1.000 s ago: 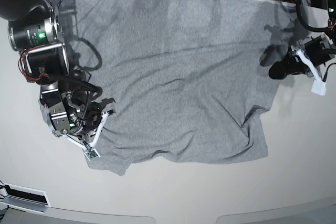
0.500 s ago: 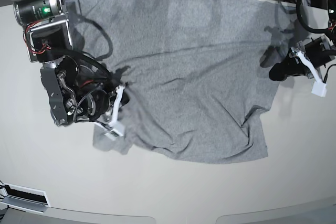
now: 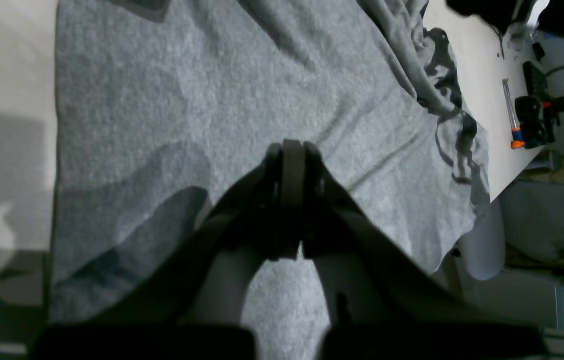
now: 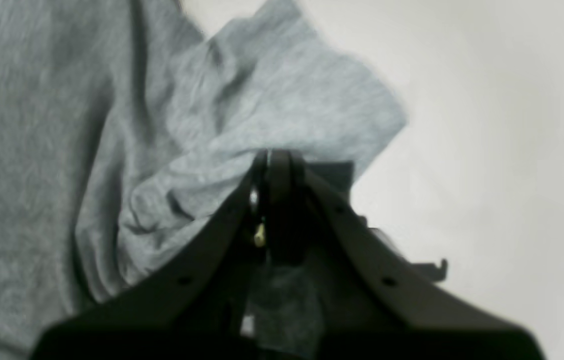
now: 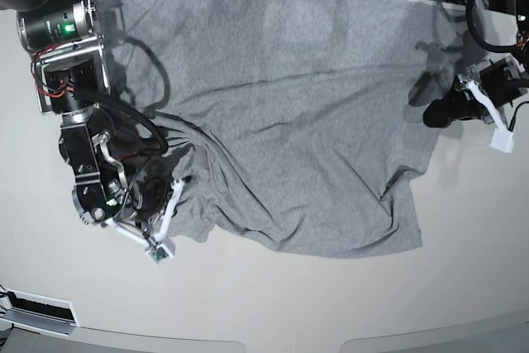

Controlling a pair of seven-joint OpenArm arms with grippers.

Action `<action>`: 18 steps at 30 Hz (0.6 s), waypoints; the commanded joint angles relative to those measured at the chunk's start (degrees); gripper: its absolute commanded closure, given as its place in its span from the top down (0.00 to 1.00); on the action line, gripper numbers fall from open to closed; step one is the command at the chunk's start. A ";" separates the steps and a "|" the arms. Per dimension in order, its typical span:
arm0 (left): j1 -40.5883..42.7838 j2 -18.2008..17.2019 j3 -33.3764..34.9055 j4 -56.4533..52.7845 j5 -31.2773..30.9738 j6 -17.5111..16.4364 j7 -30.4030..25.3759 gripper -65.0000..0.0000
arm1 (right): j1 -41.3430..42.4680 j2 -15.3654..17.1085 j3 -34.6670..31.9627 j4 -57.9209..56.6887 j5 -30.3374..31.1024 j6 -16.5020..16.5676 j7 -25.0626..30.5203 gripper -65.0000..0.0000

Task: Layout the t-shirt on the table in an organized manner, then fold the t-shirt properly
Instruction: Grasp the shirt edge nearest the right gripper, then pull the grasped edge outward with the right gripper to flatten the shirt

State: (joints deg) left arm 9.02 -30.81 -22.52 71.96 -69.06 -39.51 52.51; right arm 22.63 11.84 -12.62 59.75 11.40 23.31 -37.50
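The grey t-shirt (image 5: 289, 113) lies spread plain side up across the white counter (image 5: 273, 303), bunched at its near-left corner where the right claw (image 5: 165, 221) pinches cloth. The left claw (image 5: 483, 109), closed and empty, sits at the shirt's right edge. Bare counter lies nearer.

Your grey t-shirt (image 5: 289, 113) lies plain side up, spread wide across the glossy white table (image 5: 347, 303), mostly flat, but its near-left corner bunches into folds and ridges there.
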 commanded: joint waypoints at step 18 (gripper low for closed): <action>-0.46 -1.29 -0.42 0.79 -1.31 -0.49 -0.98 0.00 | 3.91 1.53 0.28 -14.12 -13.90 -15.76 11.39 0.00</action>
State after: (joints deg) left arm 9.02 -30.81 -22.52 71.96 -69.01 -39.48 52.51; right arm 24.71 12.36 -12.67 44.91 -2.17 7.55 -26.87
